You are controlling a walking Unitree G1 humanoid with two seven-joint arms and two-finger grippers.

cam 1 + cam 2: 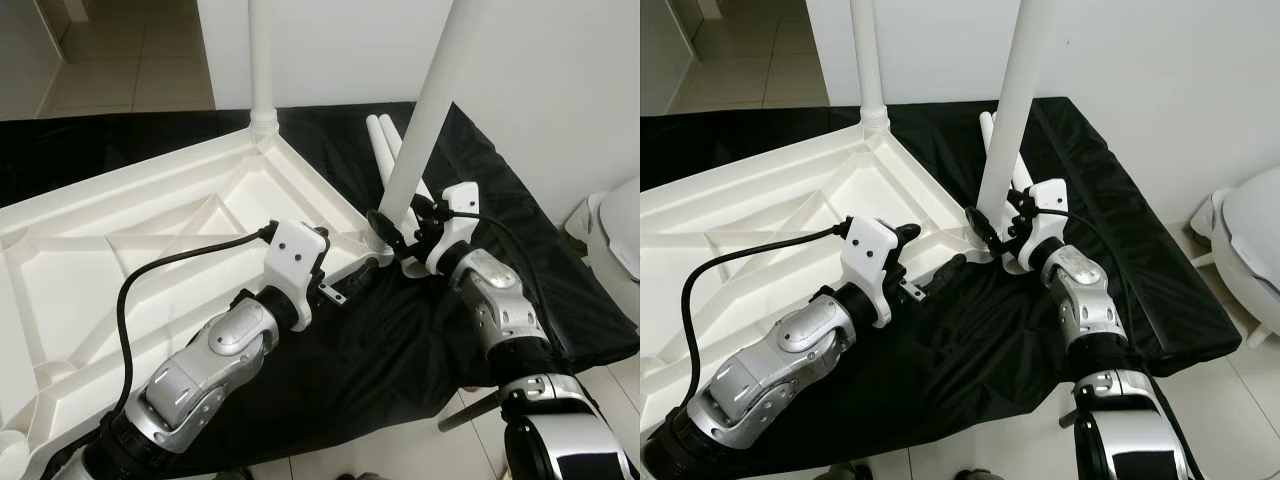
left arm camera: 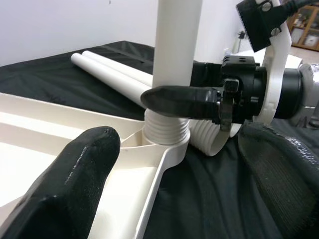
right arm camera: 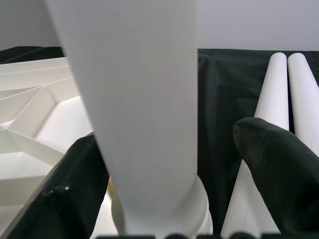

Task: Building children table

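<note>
Nearest to you, the left gripper [image 1: 352, 284] hovers with its fingers spread apart over the near corner of the upturned white tabletop [image 1: 130, 240], holding nothing. One tabletop lies underside up on the black cloth [image 1: 400, 340]; its far left side is cut off. Just beyond, the right gripper [image 1: 392, 228] straddles the near leg [image 1: 425, 110] low down, one finger on either side; you cannot confirm pad contact. That leg stands upright in the corner socket. Count four legs: two upright, two loose legs [image 1: 385, 140] lying side by side on the cloth behind. The far leg [image 1: 261, 60] stands at the back corner. Both upright legs run out of frame.
</note>
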